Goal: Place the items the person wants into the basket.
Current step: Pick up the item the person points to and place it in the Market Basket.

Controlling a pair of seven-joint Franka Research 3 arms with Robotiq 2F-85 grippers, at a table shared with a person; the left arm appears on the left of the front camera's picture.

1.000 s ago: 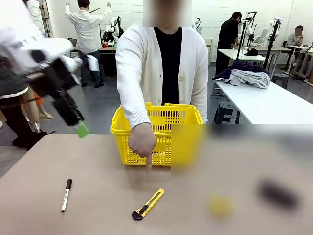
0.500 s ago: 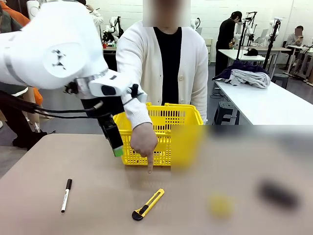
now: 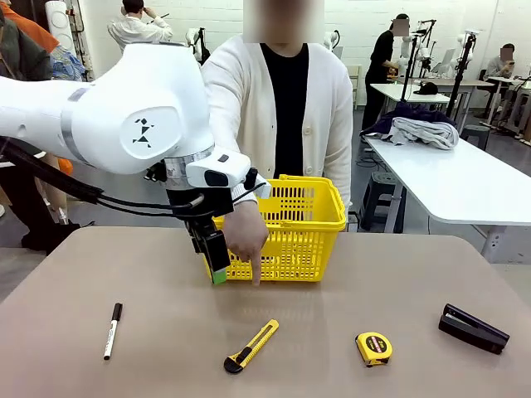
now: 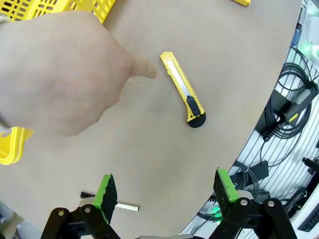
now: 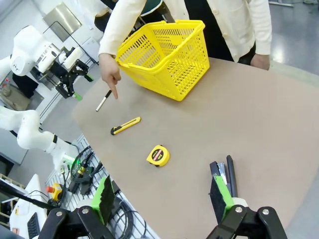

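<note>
The person [image 3: 286, 108] in a white cardigan points a finger [image 3: 253, 282] down at the yellow-and-black utility knife [image 3: 251, 345], which lies flat on the table. My left gripper [image 3: 217, 272] hangs just left of that hand, in front of the yellow basket [image 3: 307, 236]. In the left wrist view it is open [image 4: 165, 189] above the table, with the knife [image 4: 183, 89] ahead and the hand [image 4: 60, 69] at upper left. The tape measure [image 3: 374, 348] lies to the right of the knife. My right gripper [image 5: 161, 199] is open, high over the table's right end. The thin marker is in view.
A white marker with a black cap [image 3: 112, 330] lies at the table's front left. A black stapler [image 3: 473, 328] lies at the right. Bare tabletop [image 3: 348, 298] lies between the basket and the tools.
My left arm has swung in from the far left and dropped, bringing its gripper beside the pointing hand. The hand, knife and marker have stayed put.
</note>
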